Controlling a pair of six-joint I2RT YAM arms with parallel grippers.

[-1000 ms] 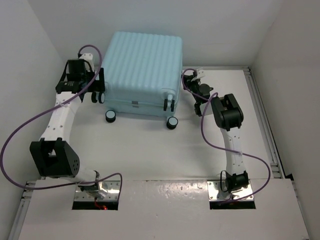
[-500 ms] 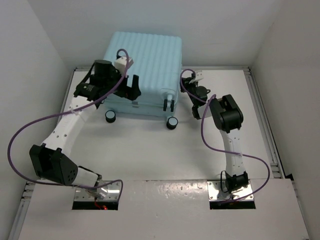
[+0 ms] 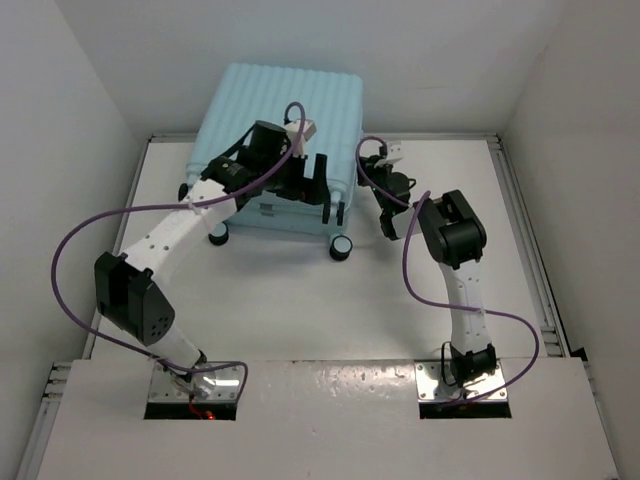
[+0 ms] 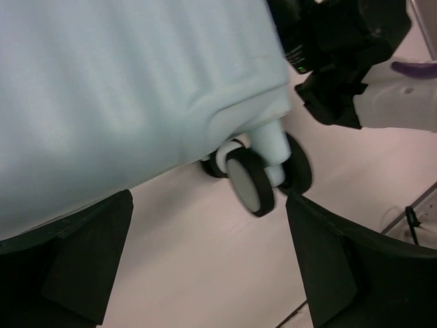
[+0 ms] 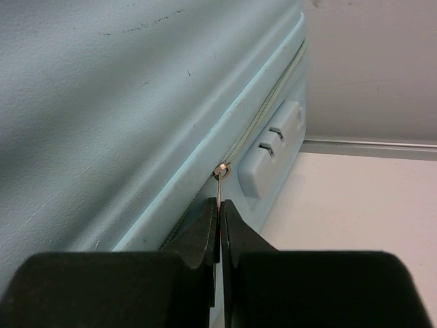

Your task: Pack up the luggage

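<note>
My left tool (image 3: 300,178) stands wide open over the near side of the luggage (image 3: 280,100), which lies closed at the far edge of the worktop (image 3: 300,300), a little left of its middle. I judge the shell stiff, smooth and slippery, and it may roll on its wheel (image 4: 249,181). So the thin zipper pull (image 5: 219,179) is the better hold, and my right tool (image 5: 220,219) is closed tight on it. The inside is hidden, and the left wrist view is blurred.

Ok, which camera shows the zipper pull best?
Right wrist: the pull hangs from the slider, pinched in the shut right gripper, close and sharp. Top external is too far to show it; left wrist shows only the luggage shell and a wheel.
</note>
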